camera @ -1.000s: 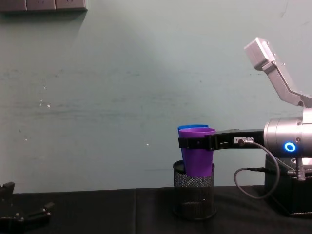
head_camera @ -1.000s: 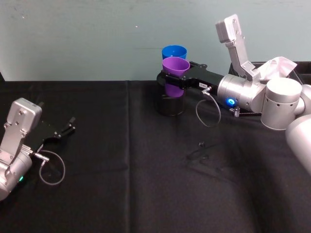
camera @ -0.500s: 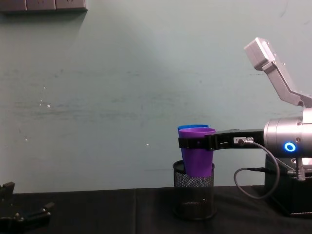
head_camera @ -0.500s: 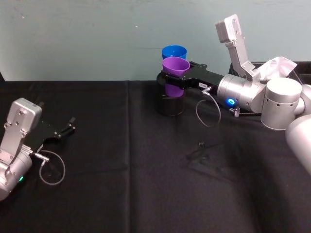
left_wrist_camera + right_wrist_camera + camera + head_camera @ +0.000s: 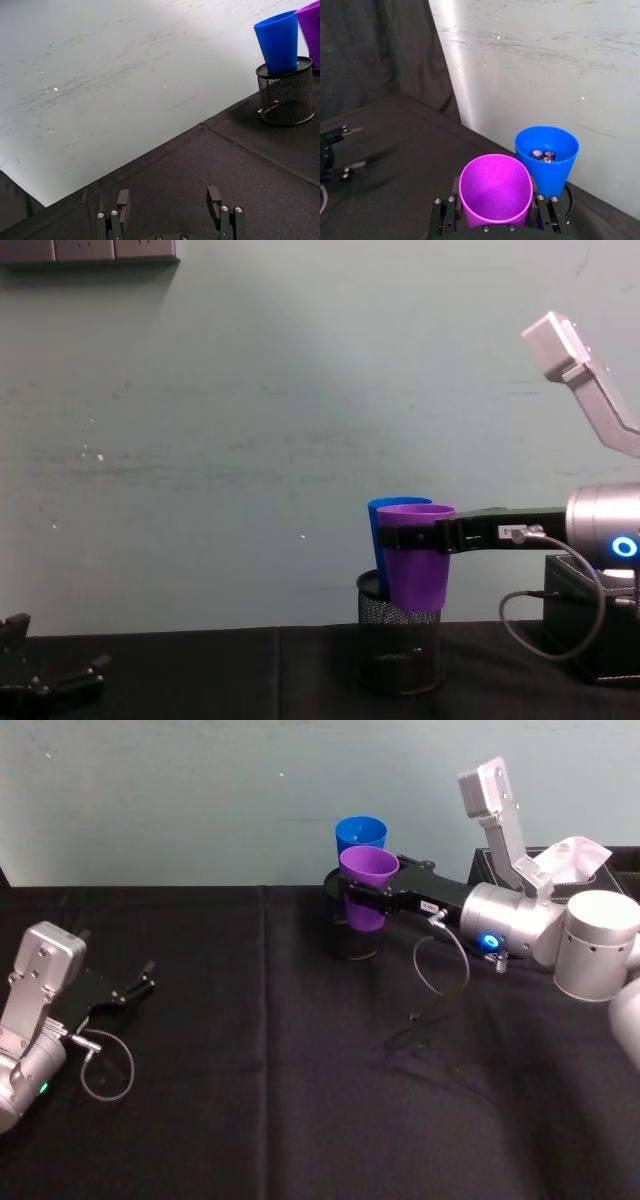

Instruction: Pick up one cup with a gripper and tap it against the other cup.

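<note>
Left gripper (image 5: 140, 982) is parked at the left edge of the head view, held low over the black tablecloth (image 5: 250, 1100) with its fingers spread apart and nothing between them. Moving right, upper middle of the frame, you've got the black mesh pen holder (image 5: 350, 935) standing on the cloth near the wall, and the blue cup (image 5: 360, 830) sits upright on top of it. In the right wrist view you can see a couple of small batteries (image 5: 543, 154) in the bottom of that blue cup. Just in front of it, the purple cup (image 5: 367, 880) hangs in the air, tilted a bit, rims close together; can't tell if they're actually touching. Right gripper (image 5: 372, 892) reaches in from the right side of the frame and is clamped around the purple cup's middle.
</note>
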Motion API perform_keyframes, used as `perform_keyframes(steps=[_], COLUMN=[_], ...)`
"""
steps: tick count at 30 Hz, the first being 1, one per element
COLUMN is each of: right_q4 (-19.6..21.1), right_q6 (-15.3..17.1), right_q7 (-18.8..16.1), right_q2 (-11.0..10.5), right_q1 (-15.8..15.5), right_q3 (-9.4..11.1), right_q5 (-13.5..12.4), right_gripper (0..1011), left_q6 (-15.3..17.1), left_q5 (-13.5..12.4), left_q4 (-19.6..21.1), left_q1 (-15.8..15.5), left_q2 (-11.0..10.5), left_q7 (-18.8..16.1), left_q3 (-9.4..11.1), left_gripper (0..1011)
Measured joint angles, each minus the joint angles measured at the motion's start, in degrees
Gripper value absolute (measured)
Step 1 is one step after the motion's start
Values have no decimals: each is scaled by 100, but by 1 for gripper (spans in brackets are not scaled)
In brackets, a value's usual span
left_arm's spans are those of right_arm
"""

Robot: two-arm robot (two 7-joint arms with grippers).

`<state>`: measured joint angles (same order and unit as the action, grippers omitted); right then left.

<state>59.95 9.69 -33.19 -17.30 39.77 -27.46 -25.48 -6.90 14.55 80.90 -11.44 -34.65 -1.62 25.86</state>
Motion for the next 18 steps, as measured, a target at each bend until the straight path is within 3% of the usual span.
perform_keyframes(steps=[8,18], right_q4=[737,1058], right_q6=[163,-25], right_q7=[68,253], right_q2=[-343,-509], right_q1=[-506,-953], right_q3=[-14,17], right_q5=[-107,-175], right_gripper=[724,724], left_q6=[0,0], left_q5=[0,0], left_q4=[0,0], left_q1=[0,0], left_q2=[0,0], left_q7=[0,0], left_q3=[0,0], left_gripper=[1000,1000])
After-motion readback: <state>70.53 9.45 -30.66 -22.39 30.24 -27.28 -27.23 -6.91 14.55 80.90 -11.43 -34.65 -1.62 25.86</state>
